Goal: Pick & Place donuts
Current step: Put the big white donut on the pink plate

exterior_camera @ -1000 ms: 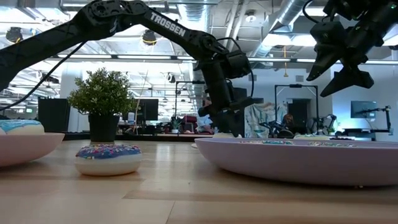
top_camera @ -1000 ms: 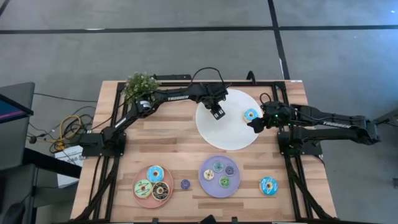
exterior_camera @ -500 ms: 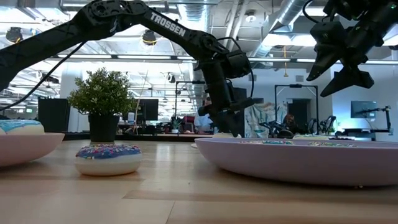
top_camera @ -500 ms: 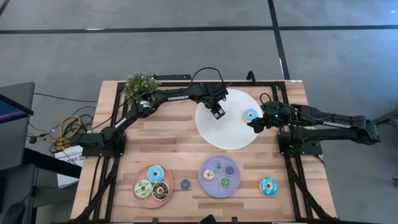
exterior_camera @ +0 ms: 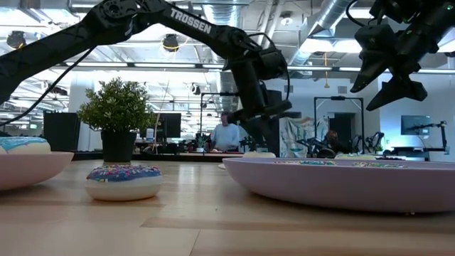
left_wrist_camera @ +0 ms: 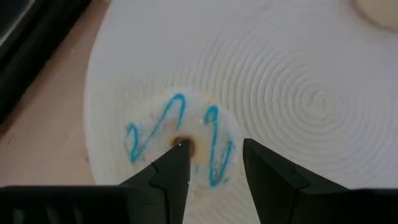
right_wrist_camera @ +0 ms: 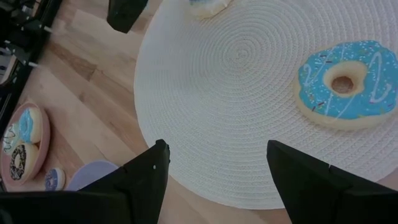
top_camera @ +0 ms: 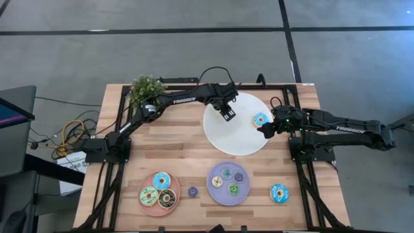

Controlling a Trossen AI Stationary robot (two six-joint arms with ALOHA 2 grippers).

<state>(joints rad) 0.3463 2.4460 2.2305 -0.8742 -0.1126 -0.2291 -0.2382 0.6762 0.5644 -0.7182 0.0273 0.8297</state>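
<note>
While the left hand (left_wrist_camera: 214, 171) hangs open above a white-iced donut (left_wrist_camera: 180, 140) on the white plate (top_camera: 240, 133), the right hand (right_wrist_camera: 214, 171) waits open beside a blue donut (right_wrist_camera: 345, 84) near the bench's far edge.

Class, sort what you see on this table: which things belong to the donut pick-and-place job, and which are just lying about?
Belonging to the job:
white-iced donut with blue zigzags under the open left gripper
blue-iced donut on the large white woven plate, near the open right gripper

Lying about:
small leafy potted plant
</note>
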